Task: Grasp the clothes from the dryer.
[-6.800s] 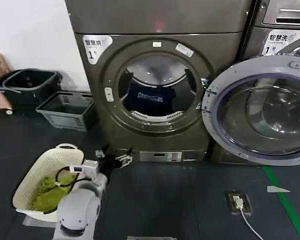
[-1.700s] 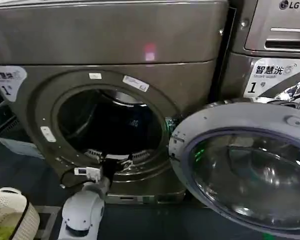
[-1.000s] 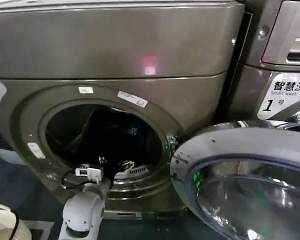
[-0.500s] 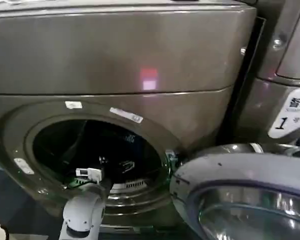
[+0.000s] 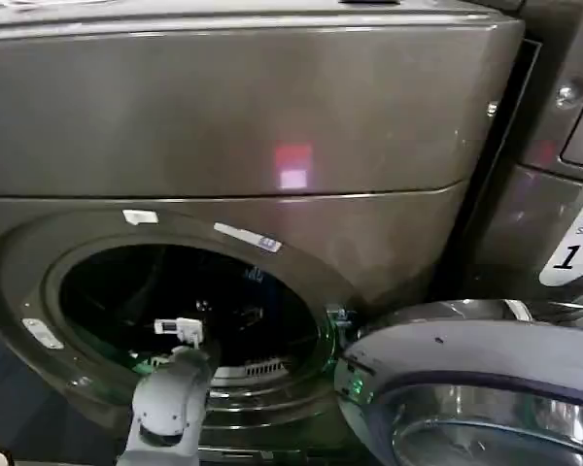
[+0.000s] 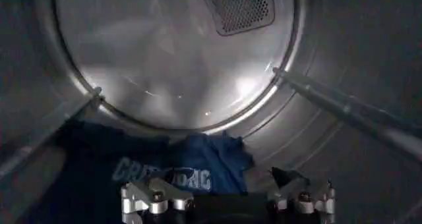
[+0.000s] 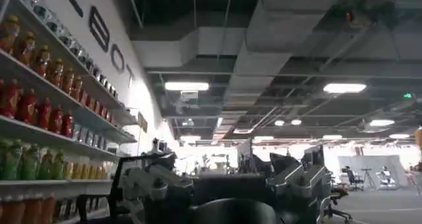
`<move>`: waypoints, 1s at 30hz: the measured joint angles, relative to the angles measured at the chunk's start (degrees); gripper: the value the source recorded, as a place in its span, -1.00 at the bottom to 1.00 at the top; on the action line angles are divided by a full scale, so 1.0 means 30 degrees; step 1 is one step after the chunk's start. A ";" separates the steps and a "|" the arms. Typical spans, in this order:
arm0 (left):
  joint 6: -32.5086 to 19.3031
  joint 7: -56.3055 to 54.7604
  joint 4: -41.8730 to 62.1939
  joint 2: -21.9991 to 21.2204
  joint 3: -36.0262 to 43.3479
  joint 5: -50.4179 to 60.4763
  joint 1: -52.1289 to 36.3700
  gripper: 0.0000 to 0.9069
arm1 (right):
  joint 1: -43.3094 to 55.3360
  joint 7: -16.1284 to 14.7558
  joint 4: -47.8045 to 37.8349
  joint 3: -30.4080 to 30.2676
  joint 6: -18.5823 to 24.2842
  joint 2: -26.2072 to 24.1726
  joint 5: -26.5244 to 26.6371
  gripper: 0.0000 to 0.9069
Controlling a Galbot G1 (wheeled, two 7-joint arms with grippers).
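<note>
We judge the step in hand to be the reach into the dryer (image 5: 272, 146): our left gripper (image 6: 227, 196) is inside the drum, its jaws apart and empty, poised just short of the clothes (image 6: 165, 169); in the head view the left arm (image 5: 170, 408) passes through the porthole, whose door (image 5: 476, 388) hangs open to the right. The clothes lie on the drum floor against the back wall, a dark navy heap, crumpled, with a band of pale lettering across the front fold; they look soft and will likely bunch up when pinched. The next move, as we see it, calls for lowering the jaws onto the raised fold near the lettering and closing there. Our right gripper (image 7: 224, 186) is held away from the dryer, pointing toward a ceiling and shelves of bottles, jaws apart.
</note>
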 measured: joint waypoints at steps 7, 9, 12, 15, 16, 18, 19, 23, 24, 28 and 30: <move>-0.0003 0.0265 0.3693 -0.0148 -0.0095 0.1146 -0.2722 1.00 | 0.0132 -0.0065 0.0005 -0.0015 0.0038 0.0017 0.0022 1.00; -0.0237 0.0374 0.4829 -0.0136 -0.0180 0.1431 -0.3457 1.00 | 0.0116 -0.0067 -0.0054 -0.0006 0.0058 0.0039 0.0028 1.00; -0.1074 0.0521 0.6333 -0.0104 -0.0184 0.1808 -0.4508 1.00 | 0.0102 -0.0073 -0.0167 0.0086 0.0114 0.0026 0.0050 1.00; -0.1763 0.0691 0.7624 -0.0117 -0.0181 0.2103 -0.5440 1.00 | 0.0099 -0.0073 -0.0227 0.0122 0.0148 0.0086 0.0063 1.00; -0.2005 0.0742 0.8031 -0.0125 -0.0190 0.2247 -0.5734 1.00 | 0.0091 -0.0074 -0.0242 0.0124 0.0180 0.0119 0.0065 1.00; -0.2412 0.0901 0.8728 -0.0101 -0.0191 0.2554 -0.6264 1.00 | 0.0064 -0.0078 -0.0316 0.0172 0.0205 0.0125 0.0069 1.00; -0.2565 0.1039 0.9048 -0.0077 -0.0203 0.2751 -0.6483 1.00 | 0.0038 -0.0080 -0.0349 0.0194 0.0226 0.0120 0.0069 1.00; -0.3376 0.2430 0.9933 0.0004 -0.0228 0.4747 -0.7286 1.00 | -0.0050 -0.0164 -0.0469 0.0252 0.0314 0.0109 0.0079 1.00; -0.3604 0.2909 1.0087 0.0012 -0.0229 0.5453 -0.7460 1.00 | -0.0066 -0.0200 -0.0508 0.0265 0.0339 0.0095 0.0081 1.00; -0.4564 0.5473 1.0461 0.0007 -0.0220 0.8882 -0.8133 1.00 | -0.0120 -0.0298 -0.0731 0.0234 0.0495 0.0039 0.0080 1.00; -0.5217 0.7073 1.0503 0.0075 -0.0171 1.0926 -0.8312 1.00 | -0.0118 -0.0335 -0.0775 0.0214 0.0507 0.0012 0.0080 1.00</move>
